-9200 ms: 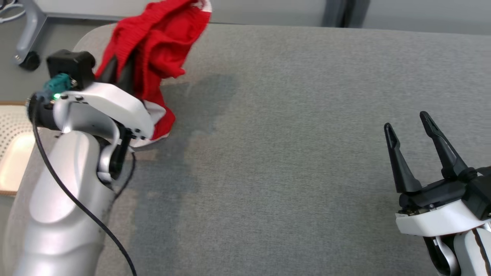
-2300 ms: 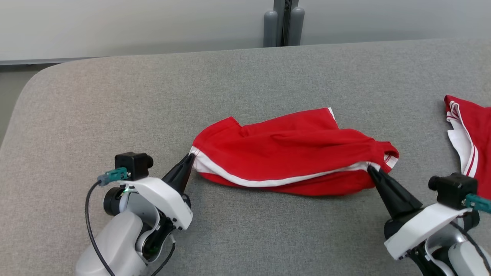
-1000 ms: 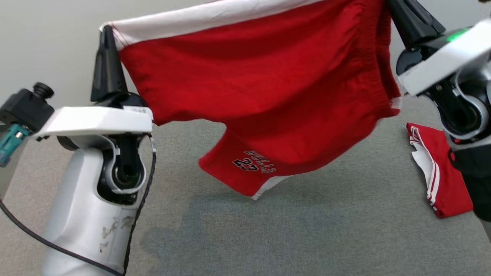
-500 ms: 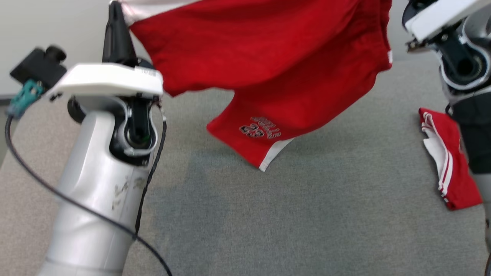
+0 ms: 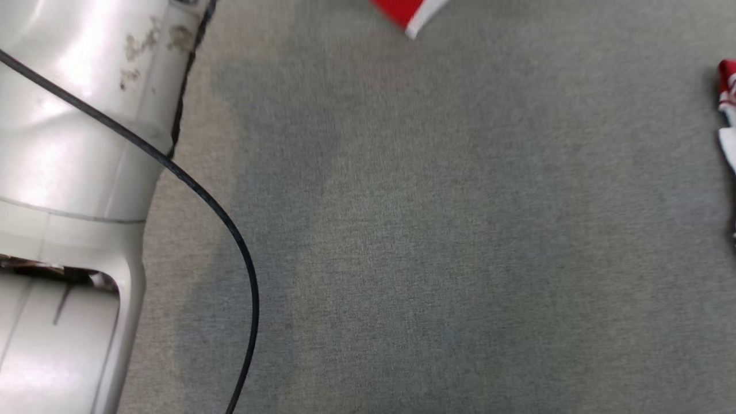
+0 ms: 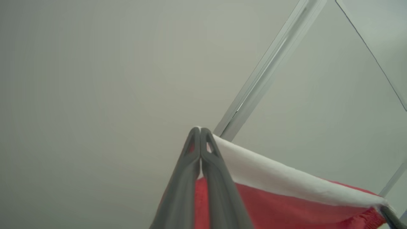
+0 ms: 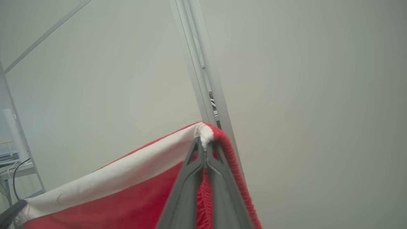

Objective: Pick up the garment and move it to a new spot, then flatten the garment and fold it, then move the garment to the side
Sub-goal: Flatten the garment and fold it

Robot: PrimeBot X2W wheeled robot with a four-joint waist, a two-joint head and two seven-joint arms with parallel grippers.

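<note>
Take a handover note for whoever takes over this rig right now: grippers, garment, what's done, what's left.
Left gripper: shut on one white-banded corner of the red garment.
Right gripper: shut on the other corner.
The garment hangs stretched between them, above the grey table.
A second red garment lies on the table to the right.
Done: pickup.
Left: lay it down at the new spot, flatten, fold, move aside.

Two garments (image 5: 407, 9) (image 5: 727, 77), two end effectors (image 6: 200, 129) (image 7: 205, 140), one table (image 5: 431, 230)
</note>
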